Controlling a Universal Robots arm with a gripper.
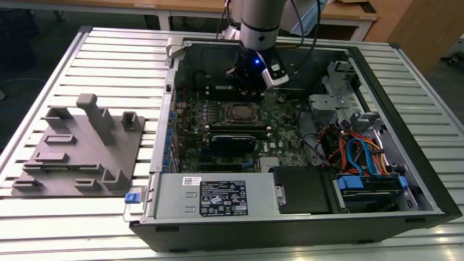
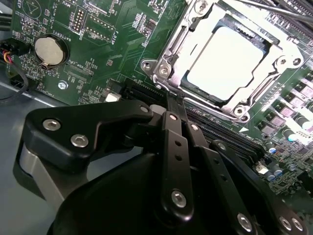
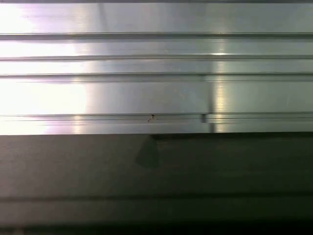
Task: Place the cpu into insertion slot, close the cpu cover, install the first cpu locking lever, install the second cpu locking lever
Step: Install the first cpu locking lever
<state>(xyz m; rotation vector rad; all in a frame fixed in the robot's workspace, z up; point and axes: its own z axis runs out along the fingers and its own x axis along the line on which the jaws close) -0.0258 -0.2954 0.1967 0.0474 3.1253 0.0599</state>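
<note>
- Hanging inside the open case (image 1: pixel 406 163), the gripper (image 1: pixel 246 87) sits just above the board (image 1: pixel 217 125); it is fully shut on nothing, though its black links (image 2: pixel 176 161) cover the tip in the second wrist view.
- White print is scattered over the green board and a coin cell (image 2: pixel 47 50) off to one side of the gripper; a white and black label (image 1: pixel 223 198) sits on the metal box at the case edge well away from it.
- The slot (image 2: pixel 234 111) lies just ahead of the gripper tip, apart from it, past the long black card slots (image 2: pixel 230 137).
- The cpu (image 2: pixel 225 61) lies flat in the slot, with a pale silver-grey face glaring almost white.
- The cover (image 2: pixel 183 36), a shiny silver frame, lies down around the cpu, its window showing the chip face.
- A thin rod (image 2: pixel 279 11) runs along the far side of the cover; whether it is latched is unclear.
- The first wrist view shows blurred aluminium slats (image 3: pixel 156 93) above a dark band.
- A grey fixture (image 1: pixel 80 152) stands on the table (image 1: pixel 116 60), well apart from the gripper.
</note>
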